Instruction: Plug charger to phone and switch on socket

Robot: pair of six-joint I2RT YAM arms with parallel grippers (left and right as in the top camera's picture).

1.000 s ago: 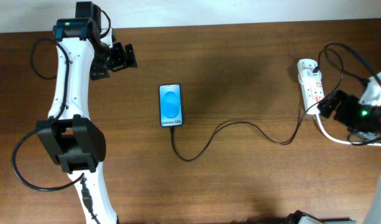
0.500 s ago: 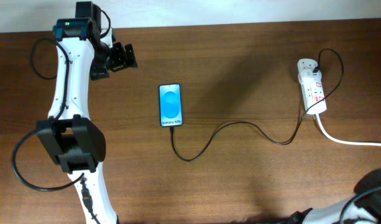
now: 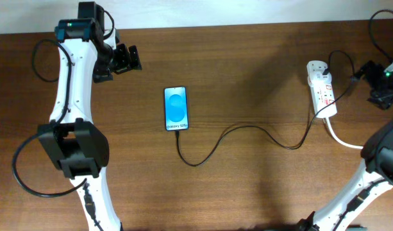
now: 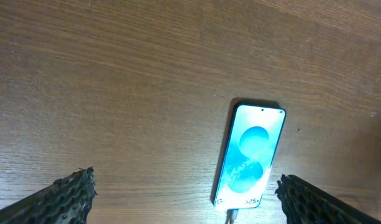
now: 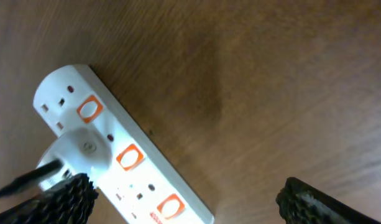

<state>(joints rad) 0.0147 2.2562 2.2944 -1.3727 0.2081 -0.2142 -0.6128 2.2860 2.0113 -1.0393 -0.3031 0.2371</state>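
The phone [image 3: 175,108] lies flat mid-table with its blue screen lit; it also shows in the left wrist view [image 4: 251,155]. The charger, a thin black cable [image 3: 247,127], runs wavy from the phone's near end to the socket [image 3: 322,90]. Its plug tip [image 4: 230,216] meets the phone's bottom edge. The socket is a white strip with orange-red switches [image 5: 131,157], and a white adapter [image 5: 78,152] is plugged into it. My left gripper [image 3: 122,59] is open and empty, up and to the left of the phone. My right gripper [image 3: 370,80] is open and empty, just to the right of the socket.
The socket's thick white cord [image 3: 343,138] runs off toward the right edge. The table's far edge meets a white wall [image 3: 247,13]. Loose black arm cables [image 3: 39,61] loop at the top right [image 3: 340,54] and beside the left arm.
My right arm has swung away from the socket's near right side, gone mostly out of view, and now comes back lower down, just right of the socket. The left arm, phone and cable have not moved.
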